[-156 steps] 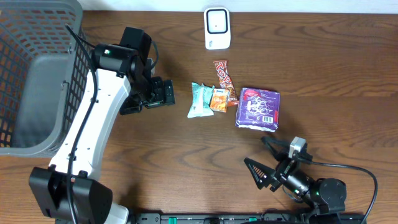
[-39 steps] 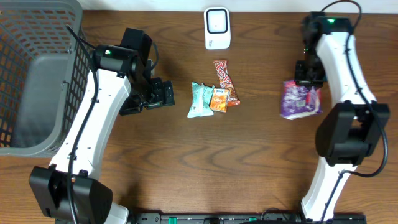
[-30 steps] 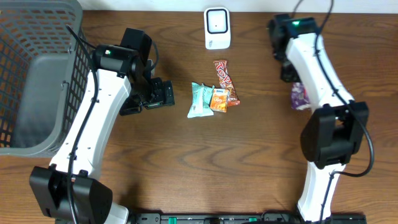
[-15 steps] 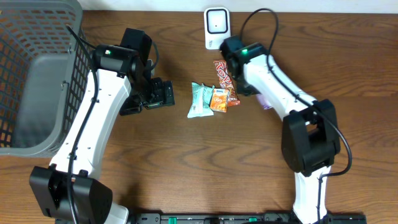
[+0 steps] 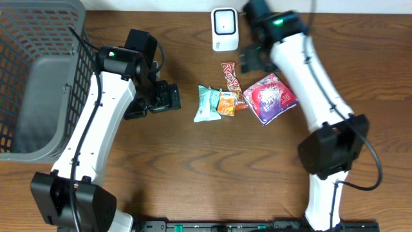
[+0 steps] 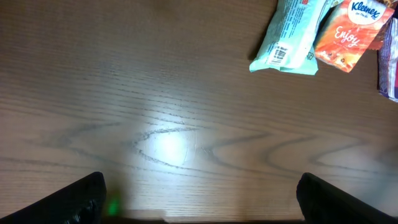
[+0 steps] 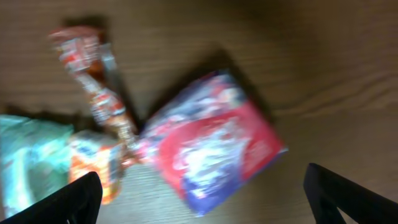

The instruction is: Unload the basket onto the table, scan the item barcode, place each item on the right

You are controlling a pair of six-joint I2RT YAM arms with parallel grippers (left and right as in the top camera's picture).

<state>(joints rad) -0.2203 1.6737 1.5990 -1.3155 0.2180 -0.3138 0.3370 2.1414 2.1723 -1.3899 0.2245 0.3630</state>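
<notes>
The right claw [image 5: 250,59] hangs spread and empty near the purple packet [image 5: 270,98], which lies loose on the counter [image 5: 193,167] near the scanner [image 5: 224,29]. We judge scanning unfinished: next, grasp it, barcode outward.

Overhead camera looks straight down on the tabletop [image 5: 193,180]; both wrist cameras peer down closer, sharing the orange packet [image 6: 345,37].

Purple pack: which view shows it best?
Overhead. The pack lies whole and sharp on the table. The right wrist view also shows all of it, but blurred by motion. The left wrist view catches only what looks like a sliver of it at the right edge.
</notes>
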